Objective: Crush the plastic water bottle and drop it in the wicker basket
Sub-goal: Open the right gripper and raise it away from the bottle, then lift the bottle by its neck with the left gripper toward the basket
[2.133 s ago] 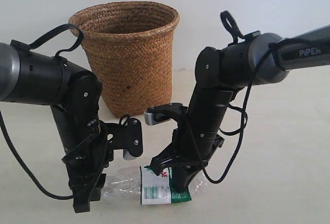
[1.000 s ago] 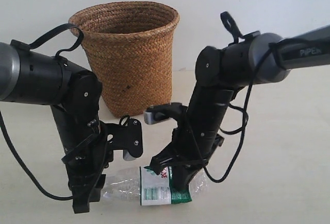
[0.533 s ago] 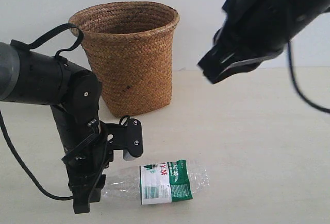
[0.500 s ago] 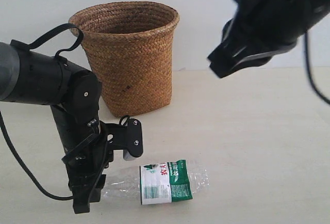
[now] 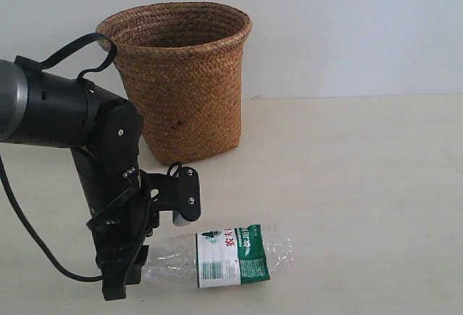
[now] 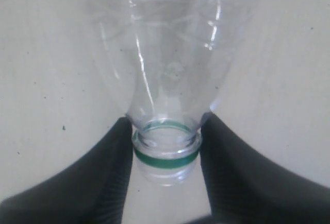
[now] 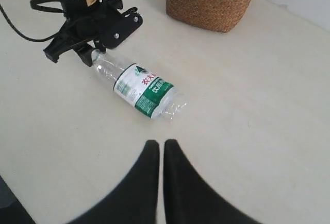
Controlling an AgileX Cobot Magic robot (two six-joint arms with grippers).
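The bottle (image 5: pixel 225 258) is laid on its side on the table (image 5: pixel 362 185), in front of the basket (image 5: pixel 181 83) and apart from it. It is clear and a bit wrinkled, with a green-and-white label, red signs and a green neck ring. The neck is squeezed between the jaws of the left gripper (image 6: pixel 165 154). The jaws of the right gripper (image 7: pixel 161 154) are pressed together, and nothing is held.

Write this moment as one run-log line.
left end effector: shut on plastic water bottle neck | right end effector: shut, empty | bottle: lying on table, outside wicker basket
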